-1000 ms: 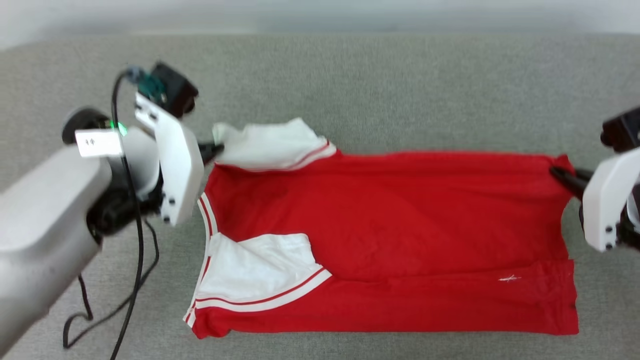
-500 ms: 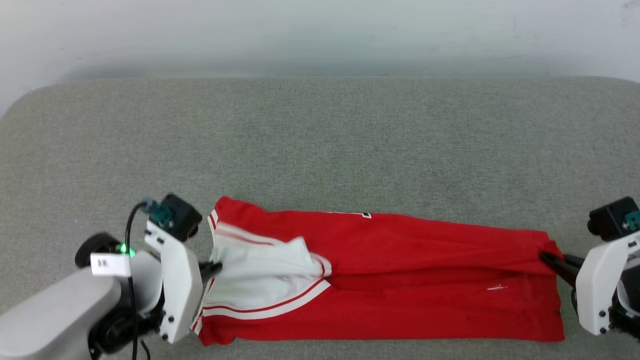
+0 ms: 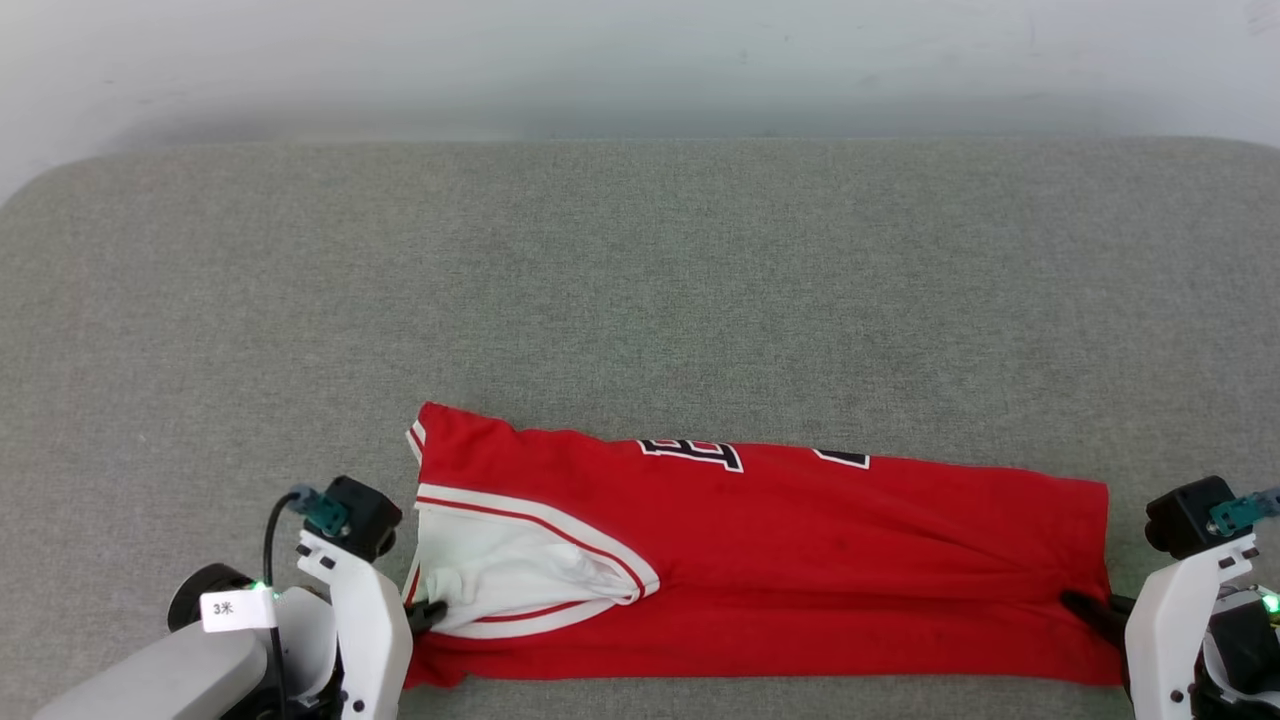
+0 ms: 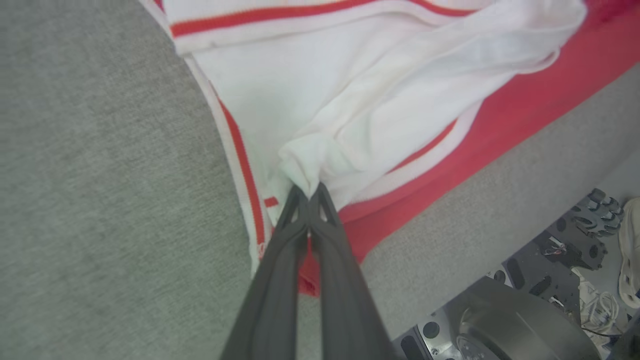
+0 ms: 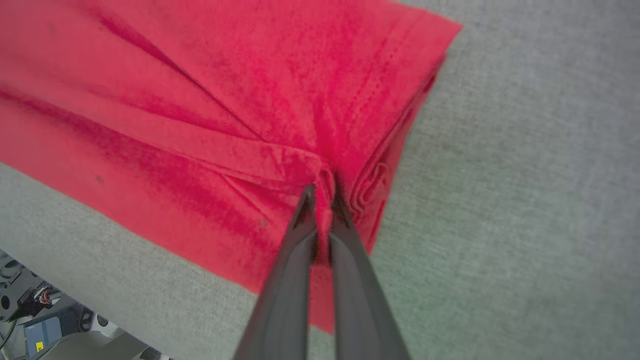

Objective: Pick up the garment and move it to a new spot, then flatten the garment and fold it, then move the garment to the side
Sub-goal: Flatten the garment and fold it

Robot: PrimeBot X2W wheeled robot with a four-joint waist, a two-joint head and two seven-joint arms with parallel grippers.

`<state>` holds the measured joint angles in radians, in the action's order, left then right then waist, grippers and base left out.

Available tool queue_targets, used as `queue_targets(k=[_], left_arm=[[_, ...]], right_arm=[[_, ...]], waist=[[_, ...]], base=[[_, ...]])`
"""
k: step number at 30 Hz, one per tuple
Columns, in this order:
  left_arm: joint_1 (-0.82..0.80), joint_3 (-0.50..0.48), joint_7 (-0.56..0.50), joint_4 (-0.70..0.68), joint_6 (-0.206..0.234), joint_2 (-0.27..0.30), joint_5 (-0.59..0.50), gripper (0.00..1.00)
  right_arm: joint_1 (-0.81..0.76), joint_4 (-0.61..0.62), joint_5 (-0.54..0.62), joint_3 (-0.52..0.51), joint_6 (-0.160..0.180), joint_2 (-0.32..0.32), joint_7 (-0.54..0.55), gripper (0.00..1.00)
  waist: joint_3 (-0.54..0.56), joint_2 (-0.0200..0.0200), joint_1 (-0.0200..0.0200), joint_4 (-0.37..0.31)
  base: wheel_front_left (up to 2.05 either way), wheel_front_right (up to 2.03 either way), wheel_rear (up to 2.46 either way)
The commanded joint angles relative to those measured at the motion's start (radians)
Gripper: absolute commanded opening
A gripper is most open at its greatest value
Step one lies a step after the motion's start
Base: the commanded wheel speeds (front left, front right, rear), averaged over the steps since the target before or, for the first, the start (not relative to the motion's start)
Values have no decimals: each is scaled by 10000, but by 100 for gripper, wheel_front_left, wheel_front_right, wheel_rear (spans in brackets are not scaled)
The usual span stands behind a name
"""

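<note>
Pinching the garment [image 3: 800, 560] at both ends, we note: left gripper [image 3: 432, 612] clamped on the white sleeve [image 3: 500, 585] at 9 o'clock, right gripper [image 3: 1078, 604] clamped on the red hem [image 3: 1095, 540] at 3 o'clock. Garment lies folded along the grey pad's [image 3: 640, 280] 6 o'clock edge.

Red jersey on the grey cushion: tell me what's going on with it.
The robot has the red jersey pinched at both ends. Its left gripper is shut on the bunched white sleeve, its right gripper on the hem end. The jersey lies as a long folded band near the front edge of the grey cushion, black lettering peeking out along its far side.
</note>
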<state>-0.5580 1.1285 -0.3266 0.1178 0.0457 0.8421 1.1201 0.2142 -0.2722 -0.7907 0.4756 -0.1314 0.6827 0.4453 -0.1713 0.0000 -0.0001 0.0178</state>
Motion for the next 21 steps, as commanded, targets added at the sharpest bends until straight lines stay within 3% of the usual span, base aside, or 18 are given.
queue_targets(k=[1, 2, 7, 12, 21], left_arm=[[91, -81, 135, 50, 78, -13, 2, 94], [172, -166, 334, 94, 122, -52, 44, 100], [531, -632, 1832, 28, 584, -156, -133, 100], [935, -1122, 3257, -161, 1406, -153, -399, 100], [1451, -1954, 5537, -550, 3011, -347, -1184, 100]], right_arm=[[-70, -92, 57, 1, 15, -74, -83, 91], [-23, -106, 76, -65, 15, -86, -244, 100], [-67, 253, -99, -375, 12, 9, -835, 100], [-132, 970, -408, -994, 12, 386, -951, 100], [-348, 1209, -762, -1930, 12, 1042, 285, 100]], waist=[[18, 0, 1, 0], [59, 0, 1, -10], [352, 0, 1, -34], [592, 0, 1, 34], [572, 0, 1, 321]], base=[[0, 0, 0], [0, 0, 0], [0, 0, 0], [0, 0, 0], [0, 0, 0]])
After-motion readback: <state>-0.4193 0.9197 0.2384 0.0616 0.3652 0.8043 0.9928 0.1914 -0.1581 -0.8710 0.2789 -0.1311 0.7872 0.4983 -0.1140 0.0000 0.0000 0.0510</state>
